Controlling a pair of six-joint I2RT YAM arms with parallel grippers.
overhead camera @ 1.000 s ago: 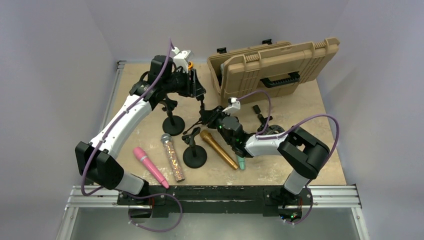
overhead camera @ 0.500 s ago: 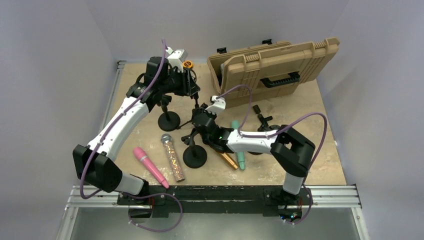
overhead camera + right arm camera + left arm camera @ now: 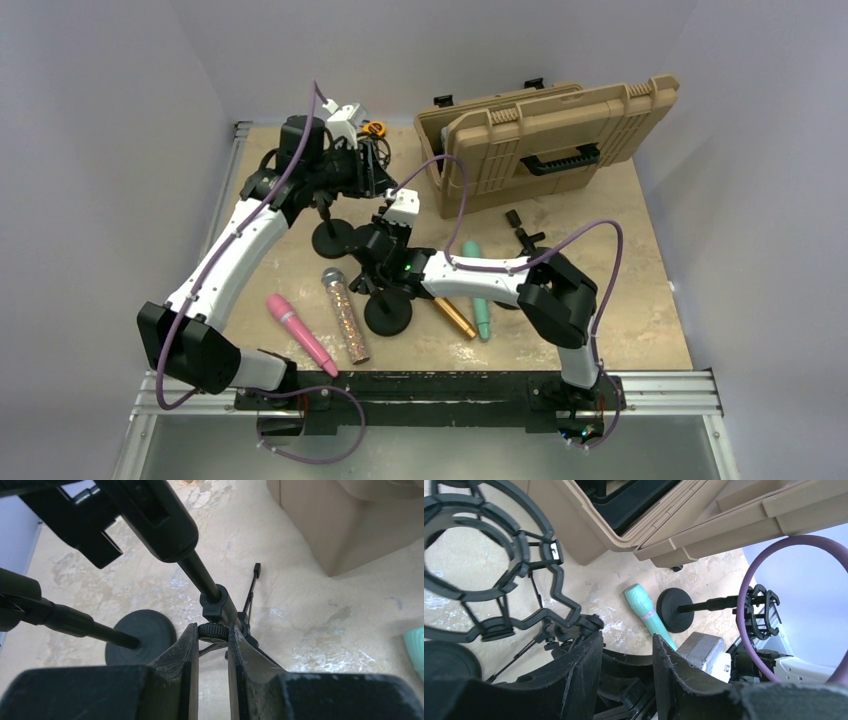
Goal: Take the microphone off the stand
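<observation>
Four microphones lie flat on the mottled beige table, and which one the task means cannot be told. They are a smooth pink microphone, a glitter microphone with a mesh head, a slim gold microphone and a matte teal microphone.

Between the glitter and gold ones is the near stand, a thin black rod on a round, flat base. The right gripper is pinched on the knurled knob of a separate thin-legged tripod, one rough dark finger on each side.

The rear stand is just beyond the near one. The left gripper hangs over that stand with dark stand parts in the gap between its fingers. Whether they press on anything cannot be told. A wiry black shock mount fills the upper left of the left wrist view.

Since a second ago the right arm has swung left, with its gripper still at the tripod. This has uncovered the teal microphone and now hides half of the gold one. The rear stand's base has shifted a little towards the far left.

A third stand is beside the teal microphone, and a ribbed tan case lies beyond it. A purple cable loops across the left wrist view.
</observation>
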